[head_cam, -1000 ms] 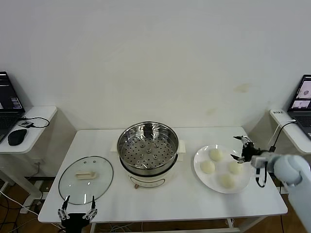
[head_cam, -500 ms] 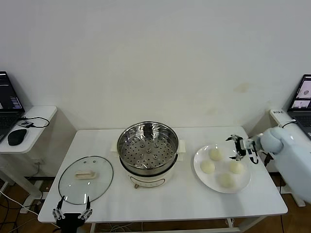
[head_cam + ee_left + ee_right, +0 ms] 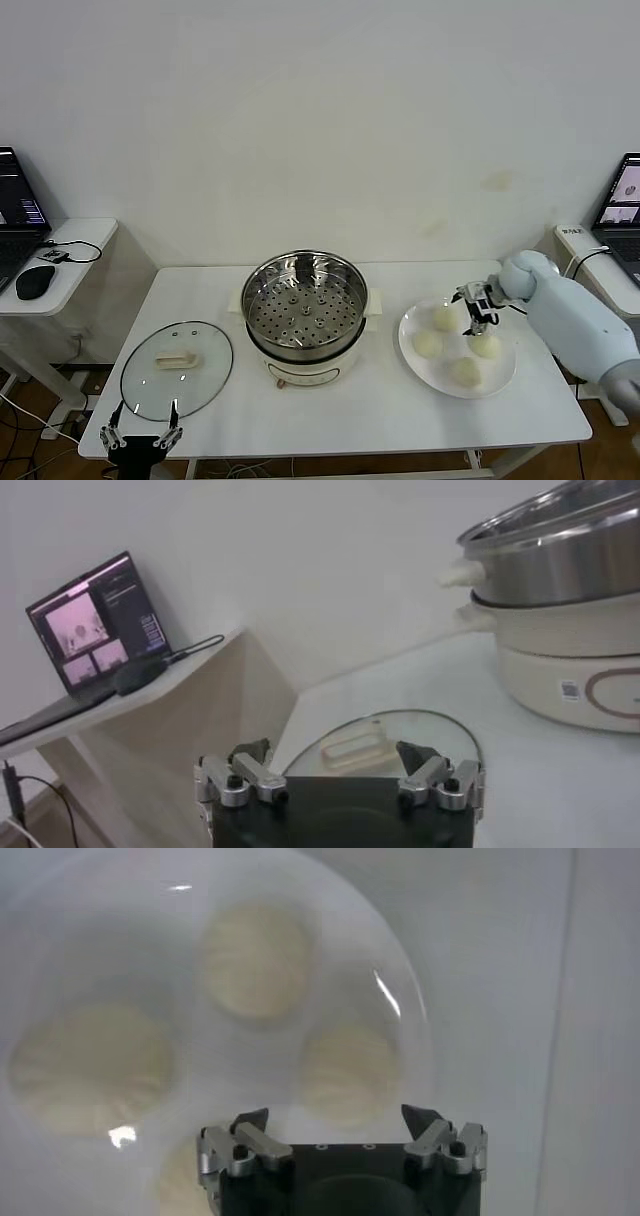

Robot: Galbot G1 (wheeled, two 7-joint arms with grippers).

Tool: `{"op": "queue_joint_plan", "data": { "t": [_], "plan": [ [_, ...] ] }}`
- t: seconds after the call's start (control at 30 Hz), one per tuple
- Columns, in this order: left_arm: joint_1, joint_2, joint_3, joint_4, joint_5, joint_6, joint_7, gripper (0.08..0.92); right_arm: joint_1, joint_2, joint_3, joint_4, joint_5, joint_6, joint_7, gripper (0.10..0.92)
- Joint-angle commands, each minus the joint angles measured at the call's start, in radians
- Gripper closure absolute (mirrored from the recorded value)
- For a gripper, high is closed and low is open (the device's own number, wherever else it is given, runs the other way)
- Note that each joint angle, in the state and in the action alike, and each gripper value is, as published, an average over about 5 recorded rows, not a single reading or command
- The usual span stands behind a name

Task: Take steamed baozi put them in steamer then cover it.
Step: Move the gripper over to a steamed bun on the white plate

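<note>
Jaws, right: our right gripper (image 3: pixel 474 307) hangs over the white plate (image 3: pixel 505 377), jaws apart and holding nothing; the right wrist view shows both tips spread above the buns.
Jaws, left: our left gripper (image 3: pixel 139 438) sits parked above the near edge of the counter (image 3: pixel 330 410), just in front of the cover, jaws apart and empty.
Baozi: four steamed baozi (image 3: pixel 428 344) lie on the plate, none in the pot yet. The one at the back (image 3: pixel 306 310) and the one at the plate's right side (image 3: pixel 349 1072) flank our gripper.
Steamer: open, its perforated tray bare; it stands mid-counter, near the plate.
Cover: the cover (image 3: pixel 177 366) lies flat on the counter left of the steamer, handle up.
Handling: we judge the buns soft, light and easily dented, so we would close gently across the widest part of one, from above.
Room: buns sit near each other, so spread tips may nudge a neighbour. Between plate and steamer the way looks free, though the raised pot rim calls for a lift first.
</note>
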Motion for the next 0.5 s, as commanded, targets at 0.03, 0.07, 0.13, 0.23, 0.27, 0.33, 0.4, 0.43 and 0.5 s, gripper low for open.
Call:
{"op": "queue_joint_plan", "data": {
  "t": [0.03,0.07,0.13,0.23,0.27,0.33,0.4,0.43,0.5],
  "plan": [
    [-0.001,0.000,-0.002,0.002,0.004,-0.001,-0.001,0.177,0.042,0.047,-0.052,-0.068,-0.007,-0.005,-0.014,0.203],
    [-0.002,0.001,-0.003,0.002,0.005,-0.001,-0.002,0.177,0.043,0.052,-0.050,-0.073,-0.008,-0.006,-0.012,0.203],
    [-0.005,0.001,-0.005,0.003,0.007,-0.002,-0.002,0.177,0.043,0.061,-0.049,-0.079,-0.007,-0.007,-0.008,0.204],
    [-0.009,0.002,-0.007,0.004,0.012,-0.003,-0.002,0.177,0.042,0.076,-0.045,-0.086,-0.007,-0.011,-0.003,0.209],
    [-0.009,0.003,-0.007,0.005,0.013,-0.003,-0.002,0.177,0.042,0.081,-0.044,-0.089,-0.007,-0.013,-0.003,0.212],
    [-0.009,0.003,-0.008,0.005,0.015,-0.004,-0.002,0.177,0.040,0.089,-0.043,-0.096,-0.009,-0.014,-0.002,0.218],
    [-0.009,0.003,-0.009,0.006,0.015,-0.005,-0.002,0.177,0.039,0.097,-0.042,-0.102,-0.013,-0.015,0.000,0.234],
    [-0.009,0.003,-0.010,0.006,0.015,-0.006,-0.002,0.177,0.039,0.101,-0.042,-0.106,-0.016,-0.015,0.001,0.246],
    [-0.010,0.003,-0.012,0.007,0.014,-0.007,-0.003,0.177,0.038,0.109,-0.040,-0.112,-0.025,-0.017,0.002,0.280]
  ]
}}
